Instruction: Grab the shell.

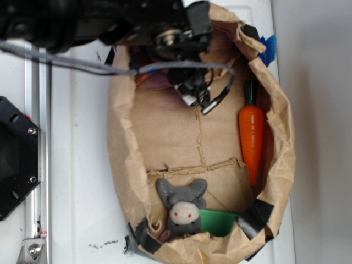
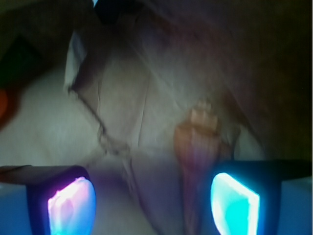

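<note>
The shell (image 2: 196, 139) is tan-orange and glossy. It lies on the brown paper in the wrist view, ridged wide end away from me, thin point running down toward the lower edge. My gripper (image 2: 152, 203) is open just above it. The shell's tapering part sits between the glowing pads (image 2: 234, 203), close to the right one and apart from the left. In the exterior view the gripper (image 1: 198, 96) hangs over the far end of the paper bag (image 1: 124, 159), and the arm hides part of the shell.
An orange carrot (image 1: 252, 137) with a green top lies along the bag's right wall. A grey plush bunny (image 1: 183, 209) and a green piece (image 1: 217, 221) sit at the near end. Crumpled paper walls rise all round.
</note>
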Controlling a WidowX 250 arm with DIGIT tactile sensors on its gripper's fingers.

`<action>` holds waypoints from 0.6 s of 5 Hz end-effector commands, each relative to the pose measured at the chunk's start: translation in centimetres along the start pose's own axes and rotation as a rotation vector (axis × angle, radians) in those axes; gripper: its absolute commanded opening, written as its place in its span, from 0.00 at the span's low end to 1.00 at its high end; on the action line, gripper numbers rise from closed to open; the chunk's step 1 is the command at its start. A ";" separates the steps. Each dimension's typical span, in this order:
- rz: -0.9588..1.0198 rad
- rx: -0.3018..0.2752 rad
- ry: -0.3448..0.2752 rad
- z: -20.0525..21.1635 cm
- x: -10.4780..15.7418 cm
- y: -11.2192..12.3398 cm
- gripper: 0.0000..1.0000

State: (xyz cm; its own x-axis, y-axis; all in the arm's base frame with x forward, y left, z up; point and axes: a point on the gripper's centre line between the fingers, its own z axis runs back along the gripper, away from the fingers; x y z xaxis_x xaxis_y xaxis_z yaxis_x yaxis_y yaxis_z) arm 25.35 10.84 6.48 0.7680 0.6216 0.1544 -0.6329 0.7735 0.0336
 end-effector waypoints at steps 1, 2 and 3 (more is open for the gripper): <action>0.025 -0.014 -0.069 1.4 3.6 2.2 1.00; 0.014 -0.003 -0.068 1.0 4.0 1.7 1.00; -0.006 0.011 -0.050 0.1 3.3 1.7 1.00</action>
State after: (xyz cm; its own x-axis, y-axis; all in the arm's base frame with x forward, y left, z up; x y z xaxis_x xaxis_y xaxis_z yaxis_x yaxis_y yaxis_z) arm 26.79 12.77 6.17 0.7887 0.5920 0.1657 -0.6053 0.7949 0.0413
